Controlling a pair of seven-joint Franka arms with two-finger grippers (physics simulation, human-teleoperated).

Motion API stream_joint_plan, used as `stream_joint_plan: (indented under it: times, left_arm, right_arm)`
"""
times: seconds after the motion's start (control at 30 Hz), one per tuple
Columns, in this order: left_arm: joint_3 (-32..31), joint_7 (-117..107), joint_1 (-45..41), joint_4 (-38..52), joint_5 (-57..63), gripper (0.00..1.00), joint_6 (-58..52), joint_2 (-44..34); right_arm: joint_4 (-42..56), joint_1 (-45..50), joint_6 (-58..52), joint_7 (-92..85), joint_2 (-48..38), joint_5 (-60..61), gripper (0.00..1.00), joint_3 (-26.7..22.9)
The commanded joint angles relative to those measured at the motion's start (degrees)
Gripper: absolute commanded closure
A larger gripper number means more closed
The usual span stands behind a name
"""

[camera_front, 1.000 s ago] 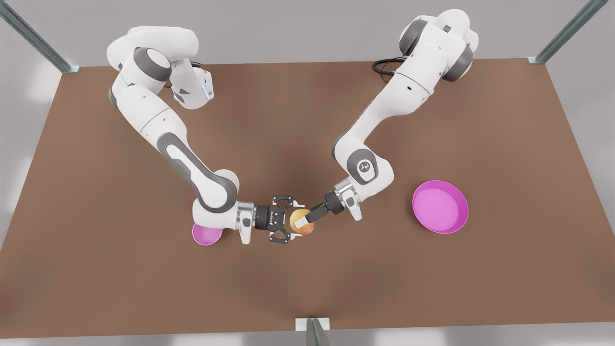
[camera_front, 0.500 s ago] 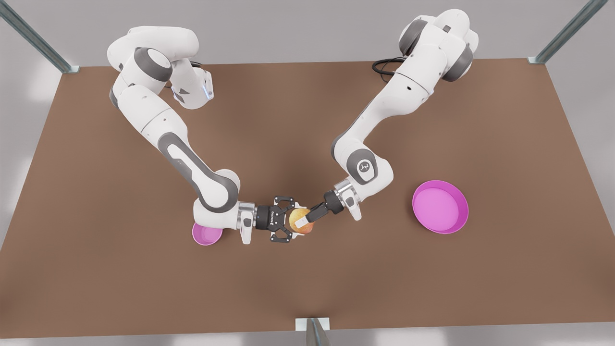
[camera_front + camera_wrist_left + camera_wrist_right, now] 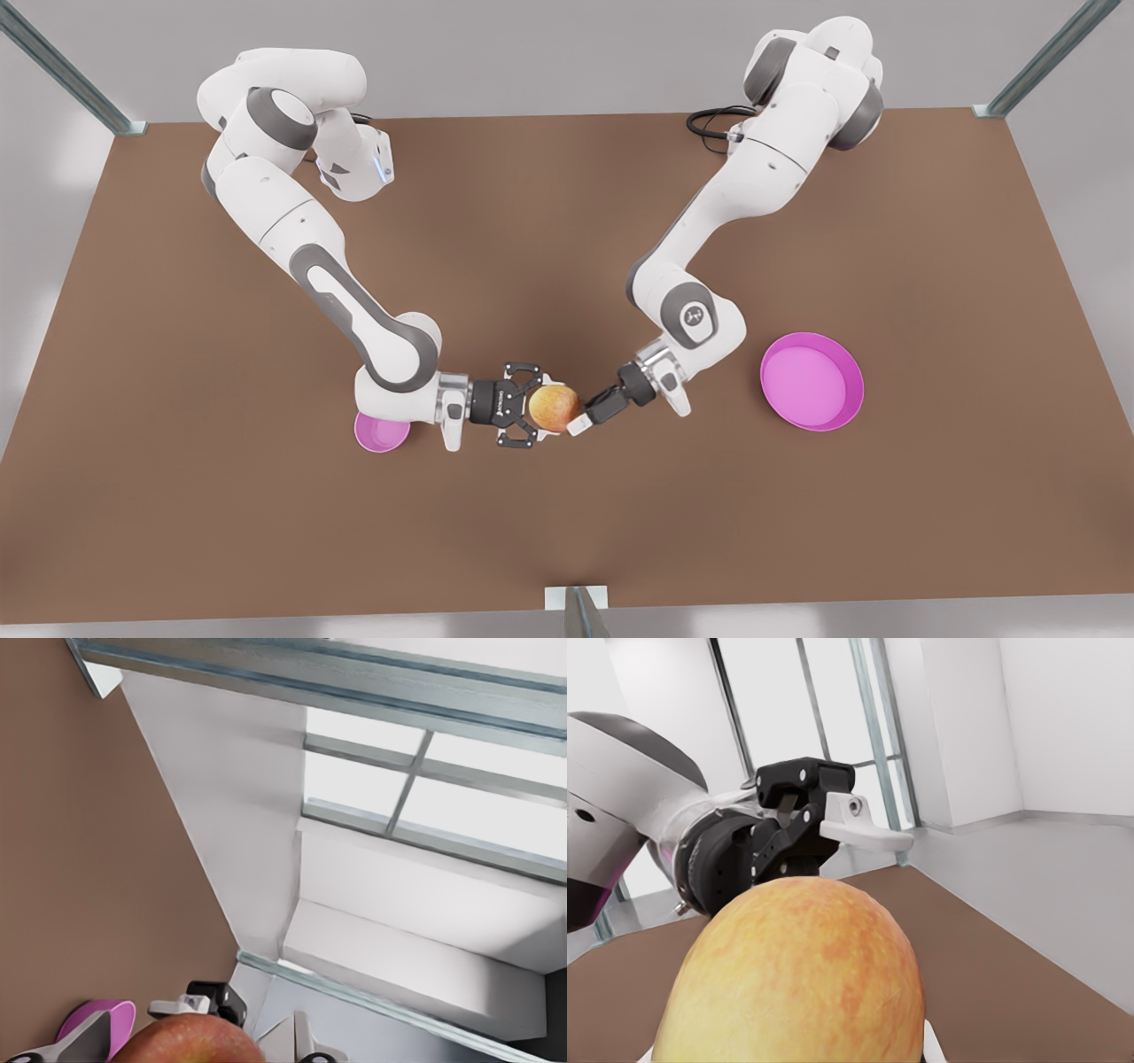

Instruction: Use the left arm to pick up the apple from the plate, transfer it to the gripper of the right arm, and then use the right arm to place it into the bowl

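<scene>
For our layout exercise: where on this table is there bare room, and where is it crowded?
Free: the table strip nearest the camera; also its far middle. Crowded: centre, where right gripper holds apple beside left gripper, between bowl and plate.

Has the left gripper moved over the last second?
Yes. The left gripper has backed off the apple toward the plate, on the front view's right.

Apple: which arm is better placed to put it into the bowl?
Right. The right gripper grips the apple, and the bowl lies by its wrist; the left gripper is open.
</scene>
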Motion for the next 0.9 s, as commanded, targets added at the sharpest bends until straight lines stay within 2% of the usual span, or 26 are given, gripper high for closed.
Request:
stream_joint_plan:
  times: [0.0,0.2,0.23,0.27,0.3,0.33,0.37,0.4,0.43,0.47,0.5,0.53,0.57,0.67,0.7,0.8,0.87]
  left_arm:
    - [-0.1,-0.1,0.1,0.0,0.2,0.0,-0.2,-0.1]
    - [-0.1,0.0,6.0,-1.8,2.9,0.0,-0.6,-1.6]
    - [-0.1,-0.2,9.3,-1.7,8.2,0.0,-0.7,-1.4]
    - [1.2,-0.9,13.0,-0.6,24.0,0.0,-7.6,0.9]
    - [10.6,-2.7,18.9,16.9,47.1,0.0,-35.2,11.0]
    - [21.1,-9.2,19.1,29.6,59.5,0.0,-53.8,15.7]
    - [24.4,-9.2,18.9,29.9,69.9,0.0,-60.9,14.2]
    - [24.4,-9.5,18.3,29.9,92.4,0.0,-67.6,10.5]
    - [23.5,-18.4,15.0,17.6,111.6,0.0,-66.3,-0.7]
    - [12.7,-42.1,17.0,-3.0,128.1,0.0,-55.9,-16.5]
    - [2.1,-51.1,23.4,-9.3,132.3,0.0,-58.7,-26.4]
    - [6.1,-43.8,22.1,-7.4,121.9,0.0,-64.3,-27.9]
    - [5.7,-43.4,21.4,-3.3,119.8,0.0,-69.6,-25.3]
    - [5.6,-42.7,20.1,-3.3,117.4,0.0,-69.9,-24.5]
    - [5.6,-42.7,20.4,-3.3,114.1,0.0,-70.1,-23.7]
    - [5.6,-43.0,20.4,-3.3,114.2,0.0,-69.9,-23.2]
    - [5.6,-43.2,20.4,-3.3,114.1,0.0,-69.8,-23.2]
  right_arm:
    - [0.0,-0.1,-0.2,0.1,-0.1,-0.1,0.18,0.0]
    - [-0.5,-2.8,-1.9,0.2,-0.7,-1.5,0.18,0.0]
    - [-0.9,-4.2,-3.9,0.2,-1.0,-2.6,0.18,0.0]
    - [-1.3,-5.7,-6.5,0.2,-1.3,-5.3,0.18,-0.3]
    - [-2.0,-8.4,-9.3,0.8,-1.7,-10.4,0.18,-0.6]
    - [-1.8,-11.4,-13.3,4.1,-1.8,-19.7,0.18,-0.7]
    - [-1.6,-13.5,-16.1,6.8,-2.2,-25.7,0.18,-0.6]
    - [-1.6,-16.0,-19.7,8.8,-2.7,-32.3,0.18,-0.7]
    - [-1.2,-18.4,-23.1,9.6,-2.6,-39.2,0.18,-0.8]
    - [-0.9,-20.8,-26.4,10.3,-2.6,-45.6,0.18,-0.8]
    - [-0.9,-23.5,-29.5,10.3,-2.6,-53.0,0.18,-0.8]
    - [-0.6,-25.1,-31.2,10.3,-2.6,-58.2,0.18,-0.8]
    - [1.0,-25.9,-34.4,10.3,-2.6,-64.7,0.18,-0.8]
    - [2.1,-26.3,-36.0,10.5,-3.4,-78.2,0.18,-0.4]
    - [1.9,-23.5,-36.0,11.7,-5.9,-81.7,0.18,-0.8]
    - [-0.9,-14.8,-32.5,11.9,-12.2,-81.7,0.18,-11.3]
    - [-4.0,-13.2,-27.8,11.9,-13.2,-81.6,0.18,-13.6]
